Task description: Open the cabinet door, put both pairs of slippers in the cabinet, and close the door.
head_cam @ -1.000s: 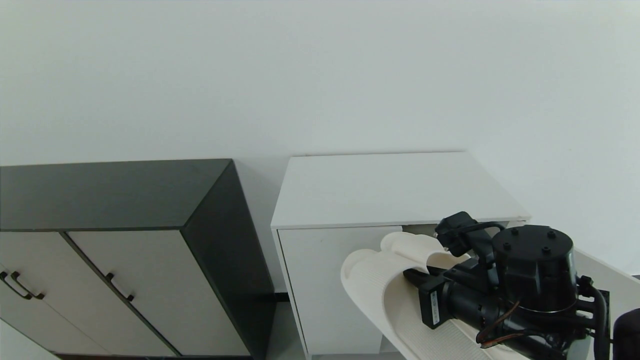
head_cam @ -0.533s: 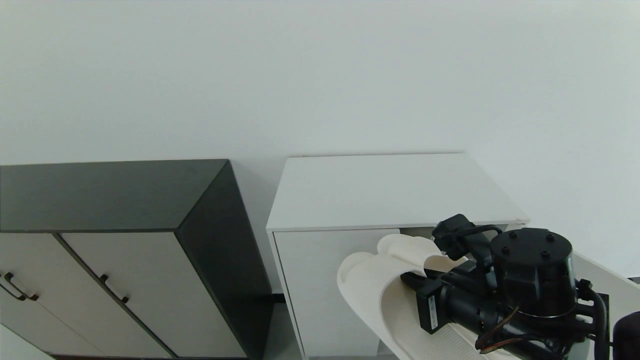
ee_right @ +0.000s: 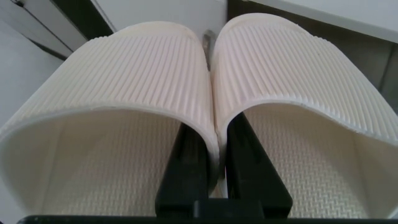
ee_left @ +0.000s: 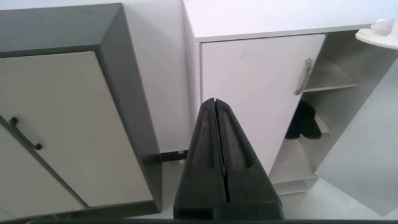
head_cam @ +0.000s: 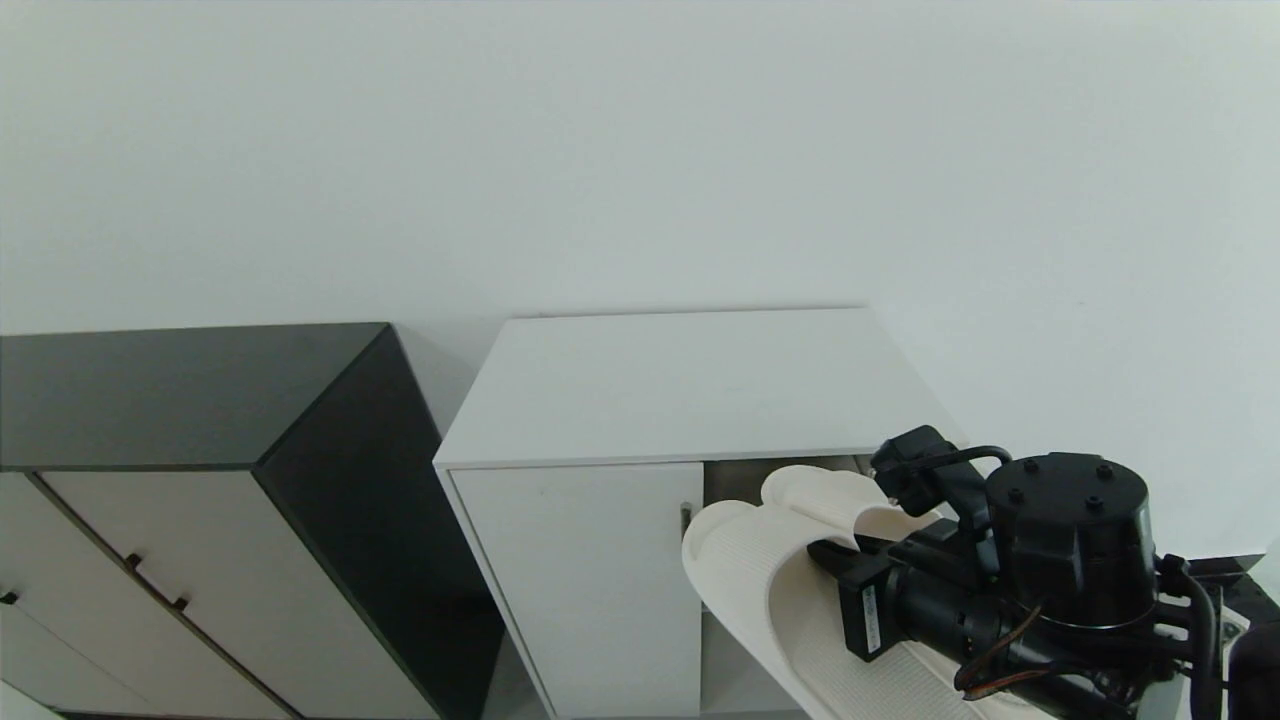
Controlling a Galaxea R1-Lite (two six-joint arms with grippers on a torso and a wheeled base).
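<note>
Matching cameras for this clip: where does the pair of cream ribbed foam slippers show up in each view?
Head view: the pair of cream ribbed foam slippers sits lower right, clamped by the right gripper, toes toward the white cabinet.
Left wrist view: one toe tip at the picture's edge, by the cabinet's open side.
Right wrist view: both slippers side by side, nearest the camera.
Shared landmark: the cabinet's closed white door.
</note>
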